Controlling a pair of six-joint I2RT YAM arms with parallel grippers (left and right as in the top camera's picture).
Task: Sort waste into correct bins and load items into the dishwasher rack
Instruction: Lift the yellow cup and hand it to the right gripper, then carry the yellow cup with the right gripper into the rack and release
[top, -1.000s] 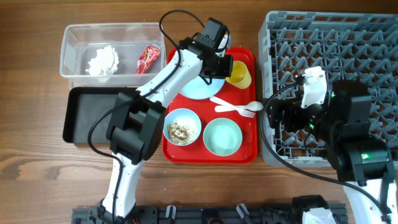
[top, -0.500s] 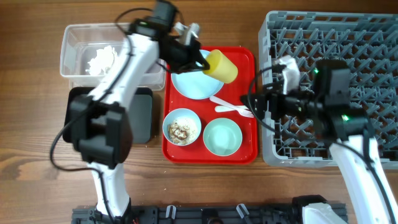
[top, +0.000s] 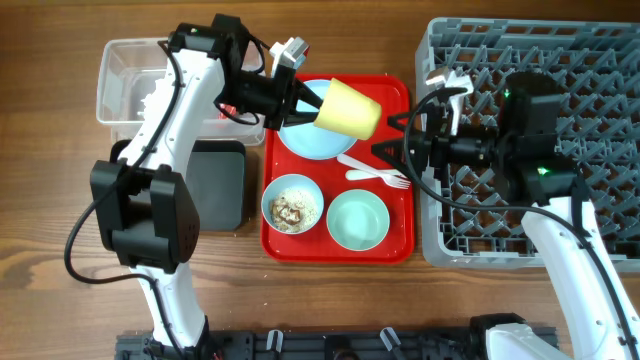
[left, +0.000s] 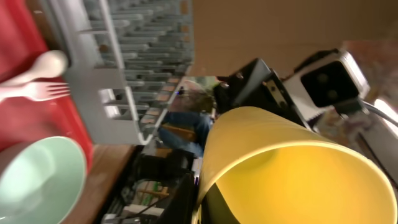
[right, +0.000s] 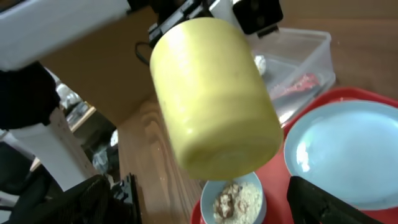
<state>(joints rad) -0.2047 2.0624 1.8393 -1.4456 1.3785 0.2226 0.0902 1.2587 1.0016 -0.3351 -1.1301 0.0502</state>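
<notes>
My left gripper (top: 312, 104) is shut on the small yellow cup (top: 349, 108) and holds it tilted in the air above the light blue plate (top: 305, 138). The cup fills the lower right of the left wrist view (left: 292, 174). My right gripper (top: 386, 137) is open, its fingers spread just right of the cup's base (right: 211, 93). One bowl (top: 292, 205) holds food scraps and the other mint bowl (top: 357, 220) is empty. The white fork and spoon (top: 380, 173) lie on the red tray. The grey rack (top: 600, 60) stands at the right.
The clear tub (top: 125, 60) at the back left holds white tissue (top: 155, 95) and the red wrapper (right: 298, 84). The black tray (top: 220, 190) lies in front of it. The flat red serving tray (top: 400, 240) carries the dishes.
My left gripper has lifted the yellow cup off the red tray and turned it sideways. My right gripper has moved left out of the rack toward the cup.
</notes>
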